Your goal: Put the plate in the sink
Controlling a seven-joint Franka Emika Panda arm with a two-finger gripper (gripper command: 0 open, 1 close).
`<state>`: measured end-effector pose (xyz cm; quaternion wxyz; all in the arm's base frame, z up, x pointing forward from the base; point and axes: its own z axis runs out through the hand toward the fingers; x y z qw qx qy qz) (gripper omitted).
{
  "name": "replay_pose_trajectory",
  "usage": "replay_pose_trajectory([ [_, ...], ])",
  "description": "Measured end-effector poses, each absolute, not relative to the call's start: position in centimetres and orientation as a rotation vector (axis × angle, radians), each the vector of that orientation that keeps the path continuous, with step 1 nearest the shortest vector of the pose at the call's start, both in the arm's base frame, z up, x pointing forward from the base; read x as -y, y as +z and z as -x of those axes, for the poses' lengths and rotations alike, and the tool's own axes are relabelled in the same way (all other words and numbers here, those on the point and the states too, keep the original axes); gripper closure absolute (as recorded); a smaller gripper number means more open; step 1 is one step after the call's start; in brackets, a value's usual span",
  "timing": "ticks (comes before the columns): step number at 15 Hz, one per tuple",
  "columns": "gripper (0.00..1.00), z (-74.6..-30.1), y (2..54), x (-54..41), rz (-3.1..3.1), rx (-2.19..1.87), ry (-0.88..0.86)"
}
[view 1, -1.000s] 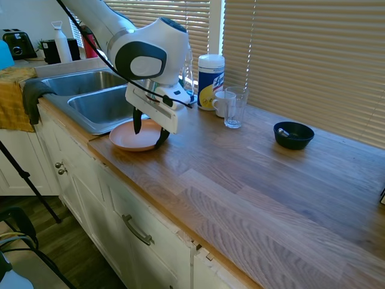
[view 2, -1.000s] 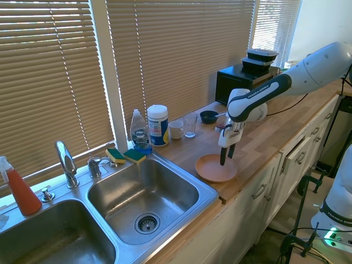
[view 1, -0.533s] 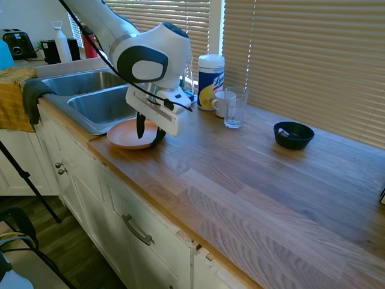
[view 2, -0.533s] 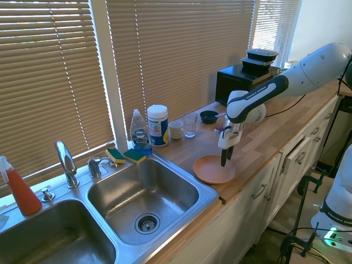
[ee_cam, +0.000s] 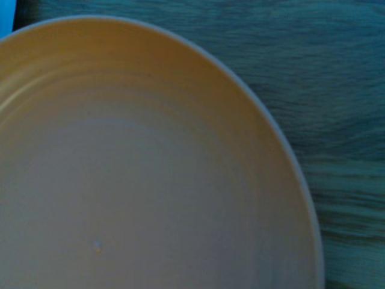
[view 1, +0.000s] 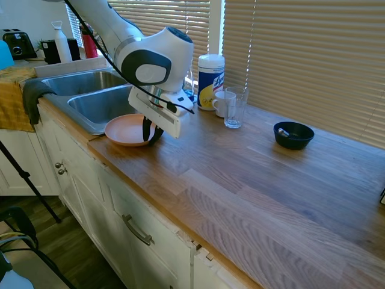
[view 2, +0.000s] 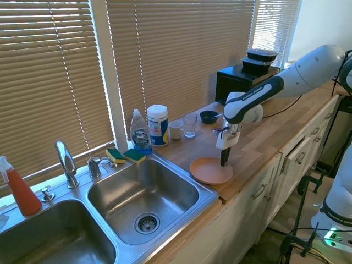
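Note:
The salmon-pink plate (view 1: 123, 128) (view 2: 209, 171) lies flat on the wooden counter, right beside the sink's near-right rim. My gripper (view 1: 150, 133) (view 2: 223, 160) comes down on the plate's edge farthest from the sink, fingers drawn together on the rim. The steel double-basin sink (view 1: 99, 102) (view 2: 143, 192) holds nothing in the basin nearest the plate. Up close, the wrist view is filled by the plate (ee_cam: 138, 174), with wood grain beyond its rim.
Behind the arm stand a wipes canister (view 1: 210, 72), a white mug (view 1: 221, 103) and a clear glass (view 1: 234, 107). A small dark bowl (view 1: 293, 134) sits further along the counter. Dish soap (view 2: 140, 132), sponges (view 2: 126, 155) and the faucet (view 2: 66, 162) line the sink's back.
The fingers, spread across the plate's rim a second ago, have closed on it. The plate has shifted a little toward the sink.

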<state>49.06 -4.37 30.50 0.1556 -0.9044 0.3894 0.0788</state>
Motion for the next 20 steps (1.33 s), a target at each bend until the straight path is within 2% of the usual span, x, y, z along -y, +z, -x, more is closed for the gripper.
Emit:
replay_pose_trajectory([
  [7, 1.0, -49.3, 31.0, 5.9, 2.525, -1.061, 0.205],
  [12, 1.0, -50.8, 34.0, 6.6, 2.491, -1.01, 0.202],
  [20, 1.0, -54.8, 41.0, -2.6, 2.512, -1.001, 0.184],
])
